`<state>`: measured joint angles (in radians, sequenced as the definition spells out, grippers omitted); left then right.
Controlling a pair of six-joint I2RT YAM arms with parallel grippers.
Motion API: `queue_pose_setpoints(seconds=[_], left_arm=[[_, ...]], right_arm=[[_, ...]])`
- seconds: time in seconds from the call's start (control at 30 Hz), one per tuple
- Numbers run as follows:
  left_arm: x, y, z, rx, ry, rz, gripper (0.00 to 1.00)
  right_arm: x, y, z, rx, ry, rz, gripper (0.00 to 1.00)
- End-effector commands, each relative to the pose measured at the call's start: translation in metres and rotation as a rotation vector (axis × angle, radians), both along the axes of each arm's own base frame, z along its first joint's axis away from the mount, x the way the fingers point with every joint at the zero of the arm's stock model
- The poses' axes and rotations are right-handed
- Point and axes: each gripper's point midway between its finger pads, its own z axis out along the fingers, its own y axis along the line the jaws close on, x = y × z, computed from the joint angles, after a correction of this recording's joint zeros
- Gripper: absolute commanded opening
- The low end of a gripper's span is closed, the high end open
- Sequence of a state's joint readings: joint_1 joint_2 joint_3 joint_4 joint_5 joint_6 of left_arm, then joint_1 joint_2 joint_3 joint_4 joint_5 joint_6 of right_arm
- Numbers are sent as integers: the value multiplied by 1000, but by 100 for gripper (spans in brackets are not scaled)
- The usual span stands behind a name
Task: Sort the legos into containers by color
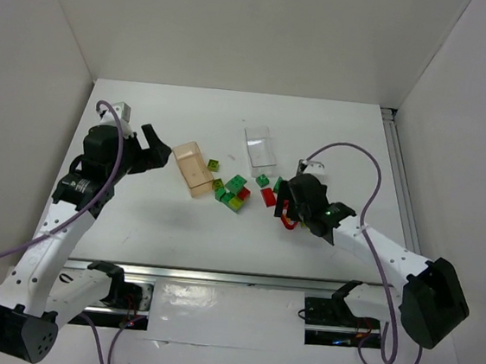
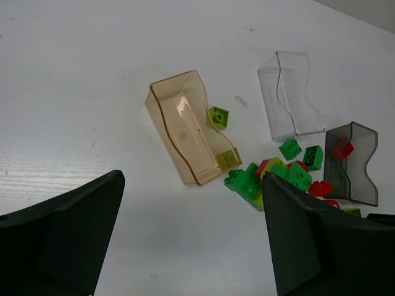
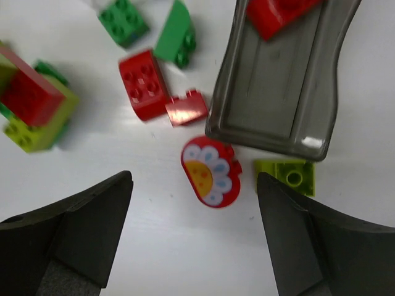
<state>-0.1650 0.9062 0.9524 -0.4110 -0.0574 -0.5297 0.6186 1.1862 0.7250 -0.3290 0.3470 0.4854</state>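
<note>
The legos lie in a loose pile mid-table: dark green bricks (image 2: 245, 182), lime ones (image 2: 218, 116) and red ones (image 3: 144, 84). A peach-orange tray (image 2: 185, 129) and a clear tray (image 2: 290, 92) stand empty. A dark smoky tray (image 3: 278, 98) holds one red brick (image 3: 278, 12). My right gripper (image 3: 194, 185) is open low over the table. A red rounded piece with a printed flower (image 3: 212, 171) lies free on the table just beyond its fingertips, against the smoky tray's end. My left gripper (image 2: 192, 185) is open and empty, short of the peach tray.
A lime brick (image 3: 287, 174) lies beside the smoky tray's end, close to my right finger. In the top view the peach tray (image 1: 192, 168) sits left of the pile and the clear tray (image 1: 261, 146) behind it. White walls enclose the table.
</note>
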Motion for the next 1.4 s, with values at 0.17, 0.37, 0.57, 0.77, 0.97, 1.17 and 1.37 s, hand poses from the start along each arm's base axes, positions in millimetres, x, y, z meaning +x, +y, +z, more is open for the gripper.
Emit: queue_pose_setpoints(seconds=[0.17, 0.37, 0.57, 0.77, 0.97, 1.17, 1.37], left_arm=[[5, 0, 24, -22, -77, 16, 99], [7, 0, 22, -21, -68, 16, 99], [6, 2, 20, -15, -60, 26, 99], [7, 7, 16, -10, -37, 55, 99], [9, 10, 8, 14, 35, 75, 99], [16, 9, -14, 25, 89, 75, 99], [17, 11, -7, 35, 77, 79, 99]], right_arm=[[-6, 10, -37, -18, 99, 93, 85], [4, 9, -54, -43, 127, 108, 82], [6, 8, -57, -61, 132, 108, 50], [3, 18, -16, -42, 70, 129, 35], [19, -11, 44, -36, -66, 0, 35], [66, -37, 41, -62, -63, -111, 36], [97, -40, 43, -77, -69, -146, 82]])
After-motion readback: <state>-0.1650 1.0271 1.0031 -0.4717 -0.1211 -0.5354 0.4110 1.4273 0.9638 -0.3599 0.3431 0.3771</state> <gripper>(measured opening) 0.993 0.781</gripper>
